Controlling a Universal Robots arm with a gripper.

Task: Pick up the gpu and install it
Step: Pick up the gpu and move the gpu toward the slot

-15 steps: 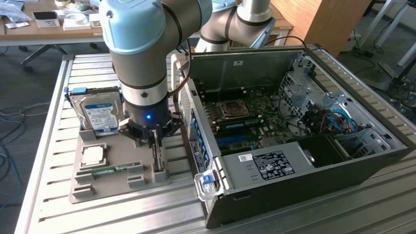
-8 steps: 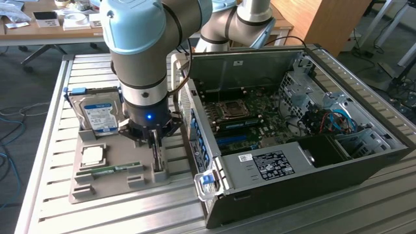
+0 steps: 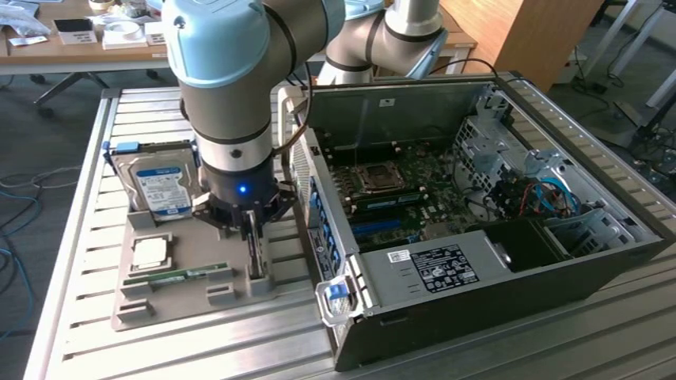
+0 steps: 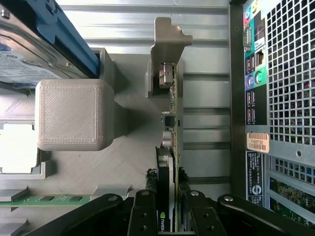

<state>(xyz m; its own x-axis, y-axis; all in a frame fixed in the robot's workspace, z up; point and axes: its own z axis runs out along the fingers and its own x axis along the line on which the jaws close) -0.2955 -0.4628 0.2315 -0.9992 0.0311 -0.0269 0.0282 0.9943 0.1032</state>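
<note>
The gpu [image 4: 170, 142] stands on its long edge in a slot of the grey printed tray [image 3: 169, 313], its pale metal bracket at the end nearer the hard drive. My pincer [image 4: 168, 196] sits low over it, partly closed, one black finger pressed against each face of the card. The card rests in its slot, on the side of the tray nearest the computer case [image 3: 476, 324]. A small green mark shows on the card's edge between my fingers, too small for me to read. On the same tray lie a narrow green RAM stick [image 3: 174, 276], a square processor [image 3: 150, 253] and a hard drive [image 3: 161, 186] with a blue-and-white label whose print I cannot make out. The tray lies on a table [image 3: 127, 352] of ribbed aluminium slats. Only a narrow gap separates the tray from the case's perforated rear panel with its coloured ports [image 4: 253, 73]. A pale orange sticker [image 4: 257, 142] there carries lettering I cannot read. The case lies on its side, open upward, with the motherboard [image 3: 396, 186] bare. A black-and-white label [image 3: 444, 269] sits on the power supply. Beyond are a wooden desk [image 3: 63, 49] and loose cables on the floor [image 3: 27, 186].
</note>
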